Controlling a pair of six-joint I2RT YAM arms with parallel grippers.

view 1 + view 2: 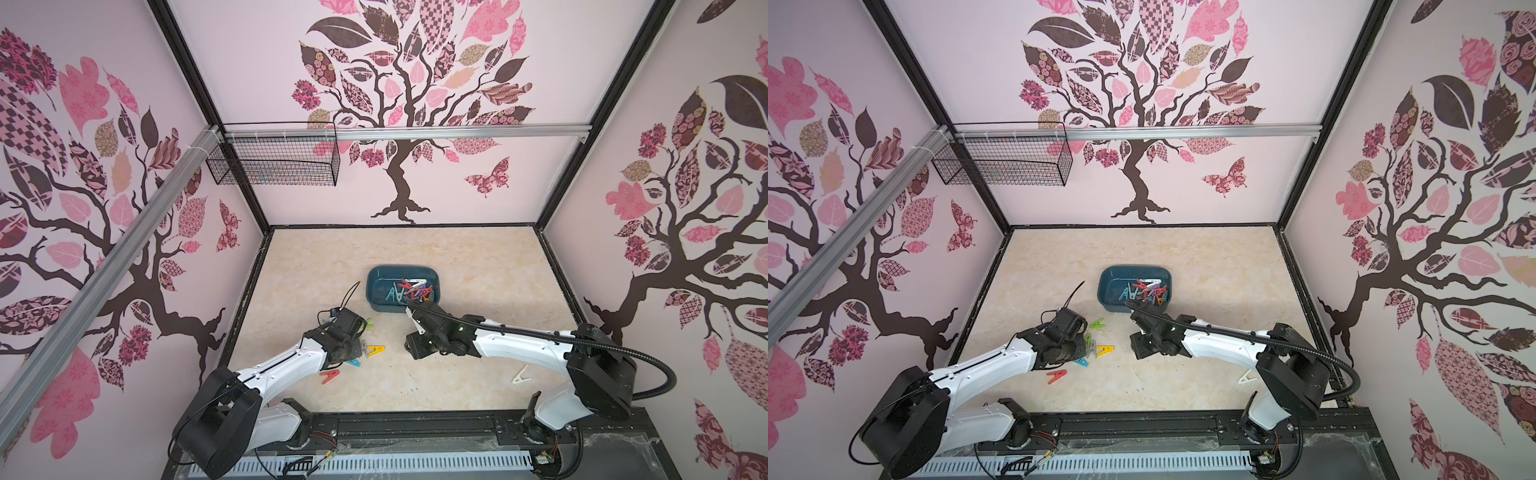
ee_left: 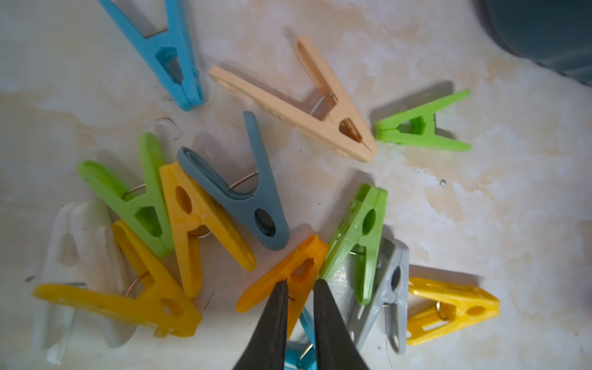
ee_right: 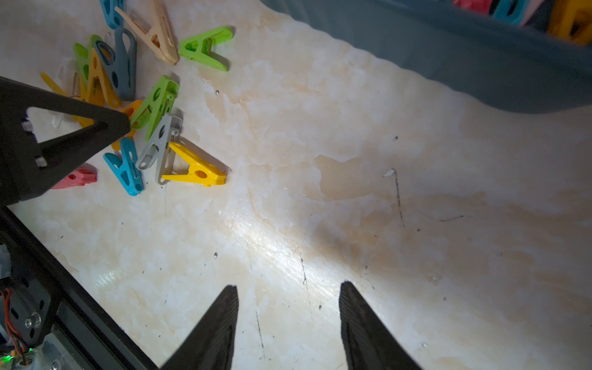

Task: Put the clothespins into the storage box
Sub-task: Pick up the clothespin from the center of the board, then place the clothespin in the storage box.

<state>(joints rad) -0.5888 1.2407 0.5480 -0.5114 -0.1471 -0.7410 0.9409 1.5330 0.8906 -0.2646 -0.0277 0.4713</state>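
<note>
Marbled beige tabletop point(image 1: 457, 249) is lying bare toward the back wall and along the right side, so I am seeing plenty of room there. The storage box point(image 1: 377, 286), a dark teal tub with rounded corners and low walls, is sitting mid-table. Mixed-colour clothespins point(image 1: 411, 291) are heaped in its right half. Loose pegs point(image 1: 1096, 345) in green, yellow, grey, blue and beige are crowding around my left arm's tip. My left gripper point(image 2: 301, 285) is pinching the orange clothespin point(image 2: 299, 266), fingers nearly together. My right gripper point(image 3: 288, 288) is hanging near the box's front wall, fingers spread wide over bare surface, holding nothing. One white clothespin point(image 1: 520, 376) is lying alone by the right arm.
</note>
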